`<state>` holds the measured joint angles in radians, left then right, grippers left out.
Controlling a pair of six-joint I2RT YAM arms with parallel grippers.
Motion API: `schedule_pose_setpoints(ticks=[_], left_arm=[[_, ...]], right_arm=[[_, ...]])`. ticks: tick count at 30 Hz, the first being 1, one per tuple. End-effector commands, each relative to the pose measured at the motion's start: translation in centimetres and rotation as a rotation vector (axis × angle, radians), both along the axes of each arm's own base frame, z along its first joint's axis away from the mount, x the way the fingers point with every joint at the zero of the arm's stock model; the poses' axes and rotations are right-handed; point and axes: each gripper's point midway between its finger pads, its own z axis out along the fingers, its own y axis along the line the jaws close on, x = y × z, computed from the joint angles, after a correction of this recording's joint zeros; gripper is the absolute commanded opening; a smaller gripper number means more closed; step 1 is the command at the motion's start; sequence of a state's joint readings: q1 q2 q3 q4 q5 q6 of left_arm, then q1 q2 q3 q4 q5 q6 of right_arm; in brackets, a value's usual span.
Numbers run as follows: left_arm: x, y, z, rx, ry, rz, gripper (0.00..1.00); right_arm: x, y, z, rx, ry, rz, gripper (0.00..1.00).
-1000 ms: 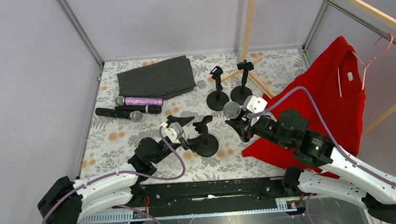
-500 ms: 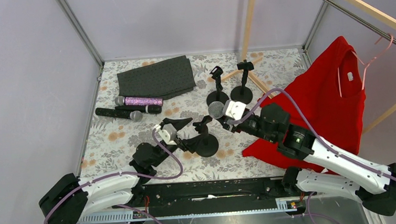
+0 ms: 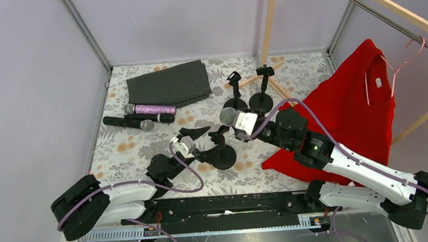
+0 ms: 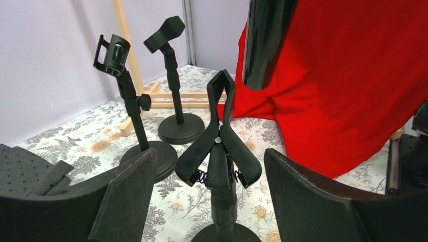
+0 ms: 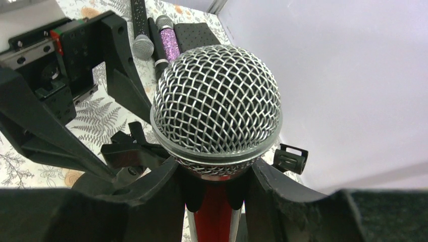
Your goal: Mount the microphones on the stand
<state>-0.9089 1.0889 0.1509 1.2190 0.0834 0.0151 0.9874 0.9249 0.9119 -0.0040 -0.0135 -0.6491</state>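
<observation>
The right gripper (image 3: 238, 122) pinched a black microphone (image 3: 228, 116) just below its mesh head. Over the last second it had carried the microphone left, from beside the red shirt (image 3: 358, 105) to just above the near stand (image 3: 223, 152). The left gripper (image 3: 204, 142) stayed spread wide, one finger on either side of that stand's clip (image 4: 222, 146) without touching it. In the left wrist view the microphone's body ran off the top edge, its lower end clear of the clip. There were three stands, two of them farther back (image 3: 234, 94) (image 3: 262, 90). Three more microphones lay at the far left: one purple (image 3: 153, 109) and two black (image 3: 127, 123) (image 3: 165, 117), the last half hidden.
</observation>
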Motion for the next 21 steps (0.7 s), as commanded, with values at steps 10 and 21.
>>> schedule_pose_setpoints(ticks=[10, 21], left_arm=[[0.1, -0.4, 1.7, -0.044, -0.092, -0.004, 0.60], [0.6, -0.8, 1.1, -0.012, -0.081, 0.006, 0.44]], right_arm=[[-1.9, 0.3, 5.3, 0.138, -0.094, 0.101, 0.00], [-1.7, 1.5, 5.4, 0.146, -0.110, 0.134, 0.00]])
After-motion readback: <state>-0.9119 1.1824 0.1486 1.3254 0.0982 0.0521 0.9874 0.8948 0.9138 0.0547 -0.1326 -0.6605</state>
